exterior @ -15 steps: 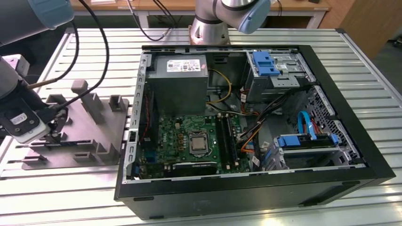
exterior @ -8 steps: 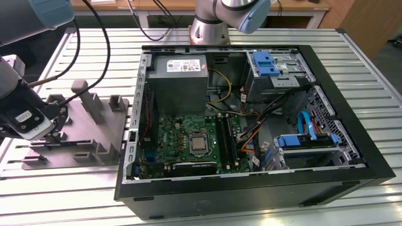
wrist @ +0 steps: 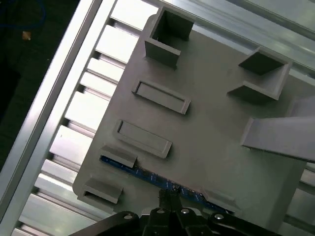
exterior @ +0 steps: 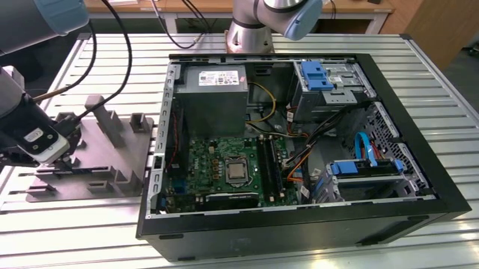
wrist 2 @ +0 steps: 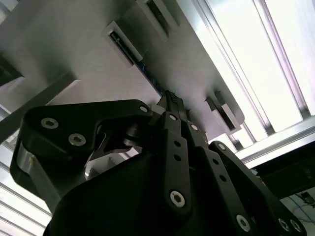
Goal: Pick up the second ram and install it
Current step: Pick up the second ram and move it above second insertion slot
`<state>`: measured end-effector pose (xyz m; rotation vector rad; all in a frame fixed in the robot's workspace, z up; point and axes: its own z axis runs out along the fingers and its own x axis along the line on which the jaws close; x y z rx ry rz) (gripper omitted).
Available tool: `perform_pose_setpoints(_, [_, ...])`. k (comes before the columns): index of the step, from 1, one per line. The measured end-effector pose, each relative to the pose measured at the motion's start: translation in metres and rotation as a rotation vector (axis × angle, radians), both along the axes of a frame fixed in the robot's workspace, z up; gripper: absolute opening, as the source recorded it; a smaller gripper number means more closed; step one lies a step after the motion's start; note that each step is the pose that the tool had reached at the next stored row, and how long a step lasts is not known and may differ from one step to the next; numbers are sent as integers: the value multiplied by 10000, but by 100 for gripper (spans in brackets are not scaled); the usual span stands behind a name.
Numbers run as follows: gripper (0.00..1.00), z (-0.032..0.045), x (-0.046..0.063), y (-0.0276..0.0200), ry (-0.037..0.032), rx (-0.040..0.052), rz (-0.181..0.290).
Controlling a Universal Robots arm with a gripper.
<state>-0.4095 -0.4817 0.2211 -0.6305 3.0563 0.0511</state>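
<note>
A slatted aluminium worktop carries an open computer case with its motherboard facing up, and a grey fixture just beside the case on the exterior view's left.

The second ram stands on edge in the fixture's second-nearest row of tabs, in the near left part of the scene. Its long axis runs left to right along the fixture, roughly parallel to the case's near wall, and its thin upper edge faces up toward the arm.

The end effector comes down from above onto the middle of the stick, with nothing between them. In the first wrist view the end effector meets the blue-edged second ram about midway along its length. The second wrist view shows the end effector drawn narrow, and it appears pinched across the stick's thin faces. The second ram sits low in its slot, not lifted.
</note>
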Motion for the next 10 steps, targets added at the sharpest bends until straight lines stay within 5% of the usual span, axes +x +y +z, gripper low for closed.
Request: perform_pose_setpoints(10, [11, -2, 0, 0, 0, 0, 1299])
